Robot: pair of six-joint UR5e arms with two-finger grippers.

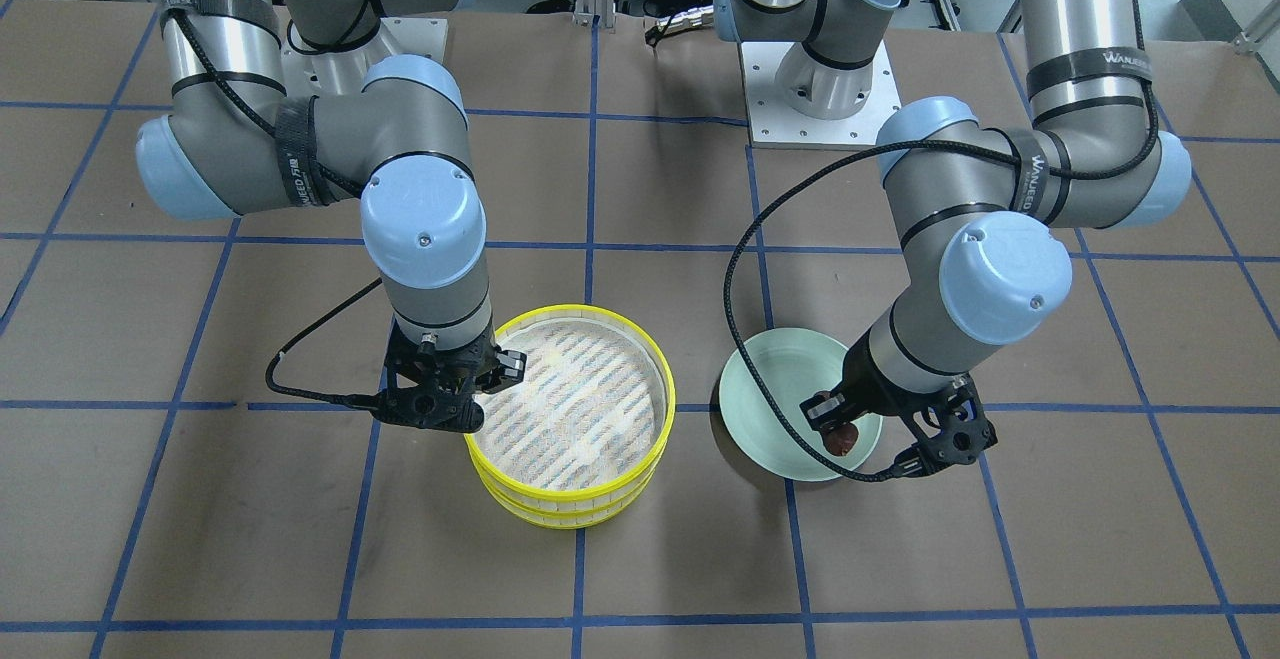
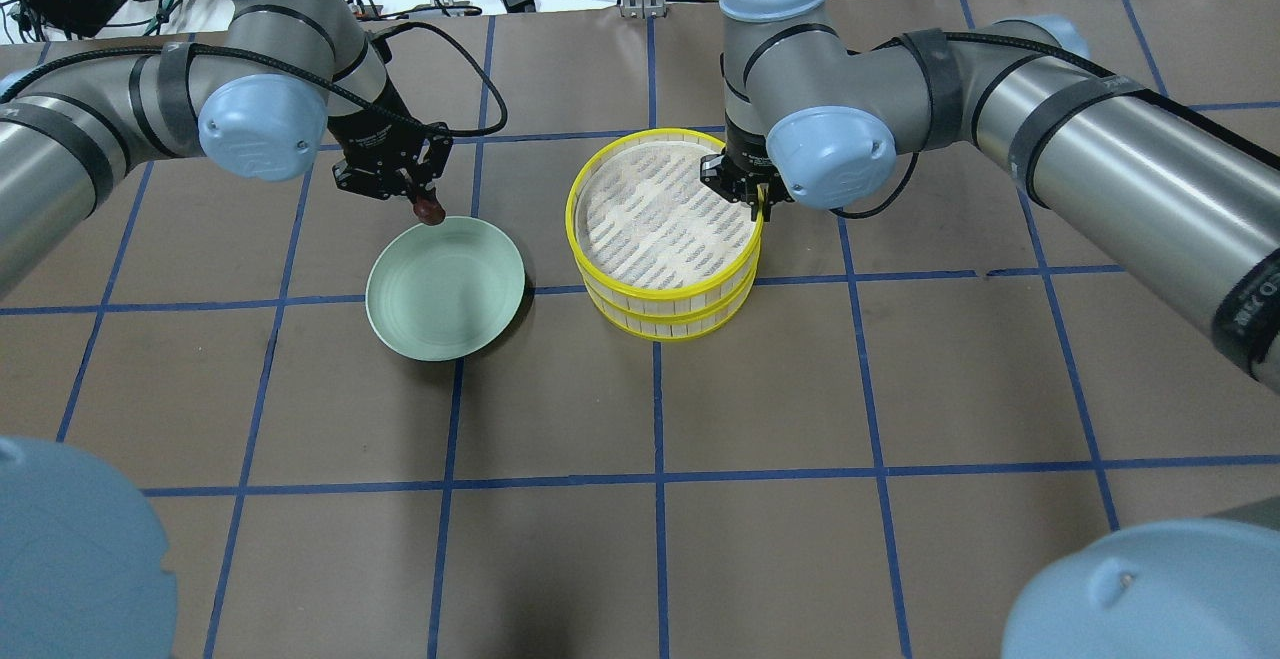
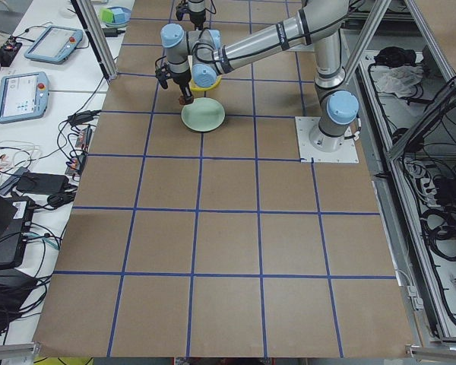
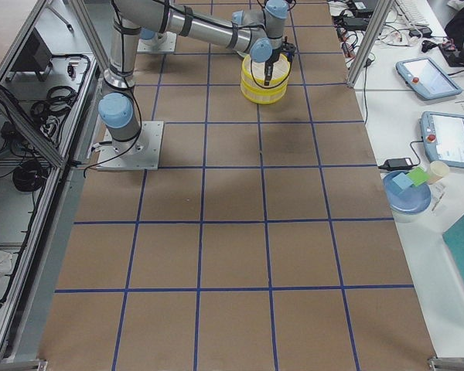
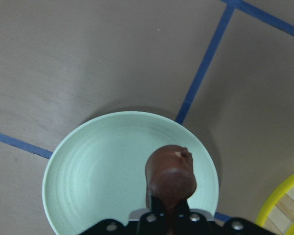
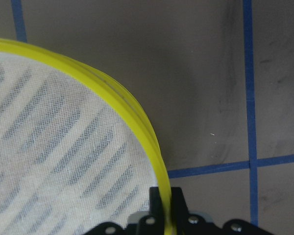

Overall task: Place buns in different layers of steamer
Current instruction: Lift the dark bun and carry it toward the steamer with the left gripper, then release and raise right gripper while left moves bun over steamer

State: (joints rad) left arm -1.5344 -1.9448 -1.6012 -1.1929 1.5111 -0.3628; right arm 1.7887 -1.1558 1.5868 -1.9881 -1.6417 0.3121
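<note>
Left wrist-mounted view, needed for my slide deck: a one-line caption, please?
Left gripper holds a reddish-brown bun over the pale green plate, yellow steamer rim at lower right.

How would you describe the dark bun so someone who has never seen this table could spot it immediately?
On the brown table, find the pale green plate left of the yellow-rimmed steamer stack in the overhead view. Just above its far rim, the left gripper pinches the reddish-brown bun. It is the only small dark, rounded lump there.
</note>
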